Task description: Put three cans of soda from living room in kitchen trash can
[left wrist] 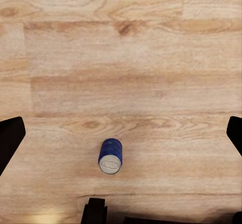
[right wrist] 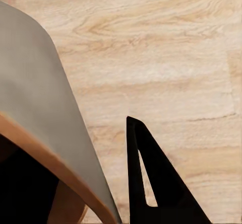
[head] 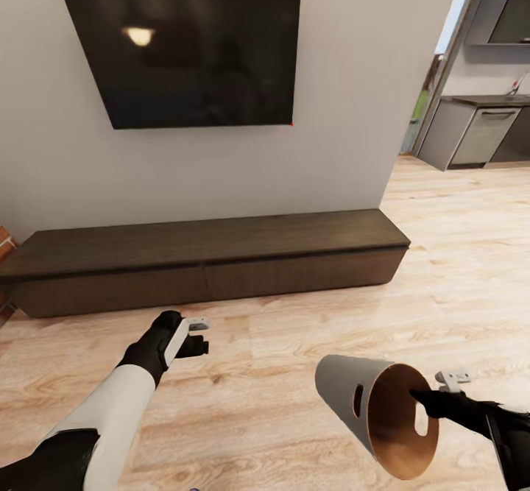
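A dark blue can of soda (left wrist: 110,156) stands upright on the wood floor, silvery top toward the camera, seen in the left wrist view. My left gripper (left wrist: 121,133) hangs above it, open, its dark fingers (left wrist: 10,136) spread wide at the picture's edges. From the head camera, that left gripper (head: 196,335) hovers over the floor in front of the bench. My right gripper (head: 439,390) is shut on the rim of the tash can (head: 372,410), held tilted with its orange-brown inside facing me. In the right wrist view the tash can's grey wall (right wrist: 40,98) sits beside one black finger (right wrist: 151,183).
A long dark bench (head: 206,259) runs along the wall under a black TV (head: 188,49). Red brick (head: 4,244) shows at the far left. Past the wall's corner on the right, the kitchen's dark cabinets and grey counter (head: 486,126) stand beyond open wood floor (head: 456,255).
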Available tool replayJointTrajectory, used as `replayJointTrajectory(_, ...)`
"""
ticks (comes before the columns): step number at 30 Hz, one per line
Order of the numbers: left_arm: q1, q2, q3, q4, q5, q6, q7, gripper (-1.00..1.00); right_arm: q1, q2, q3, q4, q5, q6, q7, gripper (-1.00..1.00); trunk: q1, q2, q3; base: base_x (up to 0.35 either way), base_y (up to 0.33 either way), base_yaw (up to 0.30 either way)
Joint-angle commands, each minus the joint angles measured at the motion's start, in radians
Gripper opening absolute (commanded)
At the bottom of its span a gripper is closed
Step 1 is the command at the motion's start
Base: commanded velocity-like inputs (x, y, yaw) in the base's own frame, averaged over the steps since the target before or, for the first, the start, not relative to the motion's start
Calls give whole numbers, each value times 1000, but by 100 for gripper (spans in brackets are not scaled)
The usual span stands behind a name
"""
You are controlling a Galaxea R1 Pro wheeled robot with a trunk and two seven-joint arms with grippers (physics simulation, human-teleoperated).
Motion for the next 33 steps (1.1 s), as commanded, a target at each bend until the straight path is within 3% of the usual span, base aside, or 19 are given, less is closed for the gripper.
replayJointTrajectory(1, 0, -1, 0, -1, 0, 0, 1, 100, -7, -1, 7, -13, -21, 37, 6, -100, 4, -7, -3, 0, 0, 0)
replayJointTrajectory(2, 0, -3, 0, -2, 0, -1, 6, 100, -28, -4, 31, -47, -18, 124, 6, -100, 8, -14, -6, 0, 0, 0)
replayJointTrajectory(9, 0, -5, 0, -4, 0, -2, 12, 100, -153, -9, 123, -88, 16, 426, -1, -100, 35, -63, -32, 0, 0, 0)
replayJointTrajectory(10, 0, -4, 0, -4, 0, -2, 13, 100, -183, -9, 139, -90, 31, 498, -2, -100, 38, -70, -37, 0, 0, 0)
replayJointTrajectory(15, 0, -4, 0, -4, 0, -3, 15, 100, -279, -12, 164, -140, 65, 672, -4, -100, 58, -105, -60, 0, 0, 0)
replayJointTrajectory(18, 0, -4, 0, -4, 0, -3, 15, 100, -327, -12, 167, -173, 90, 687, -4, -100, 69, -126, -74, 0, 0, 0)
replayJointTrajectory(19, 0, -4, 0, -4, 0, -3, 15, 100, -357, -9, 168, -181, 119, 687, -4, -100, 73, -133, -78, 0, 0, 0)
replayJointTrajectory(20, 0, -4, 0, -4, 0, -4, 15, 100, -398, -4, 168, -189, 182, 687, -1, -100, 77, -140, -83, 0, 0, 0)
replayJointTrajectory(22, 0, -4, 0, -4, 0, -4, 15, 100, -430, -1, 166, -193, 238, 687, 4, -100, 84, -154, -93, 0, 0, 0)
replayJointTrajectory(33, 0, -5, 0, -5, 0, -5, 15, 100, -555, 7, 170, -191, 344, 687, 10, -100, 127, -231, -144, 0, 0, 6)
